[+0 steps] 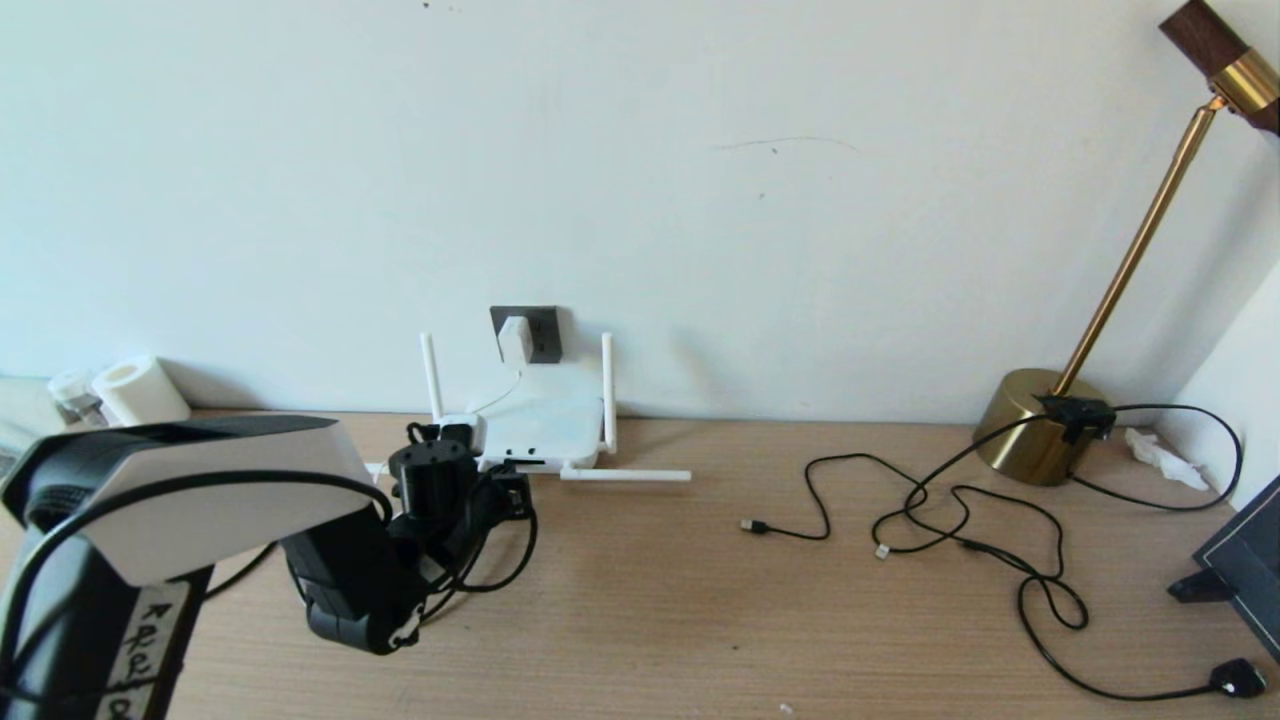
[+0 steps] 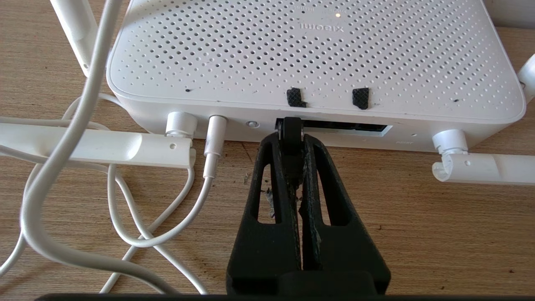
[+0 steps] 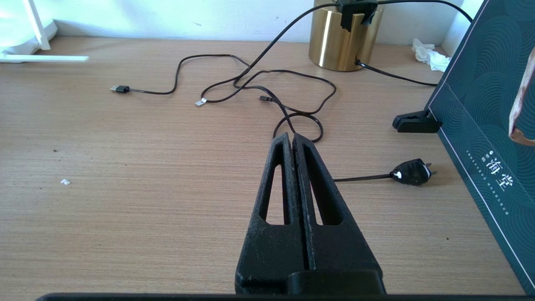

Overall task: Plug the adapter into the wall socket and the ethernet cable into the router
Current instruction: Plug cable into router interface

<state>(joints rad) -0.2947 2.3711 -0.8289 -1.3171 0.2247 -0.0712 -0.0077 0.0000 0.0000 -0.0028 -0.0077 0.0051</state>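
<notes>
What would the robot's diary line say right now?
adapter: in wall socket | left pincer: shut on ethernet cable plug at router port | right pincer: shut, idle

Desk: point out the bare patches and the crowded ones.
Free: the desk between the router and the thin black cables, and its near edge. Crowded: around the brass lamp, and before the router, where the left claw, shut on the ethernet cable, meets white cords.
</notes>
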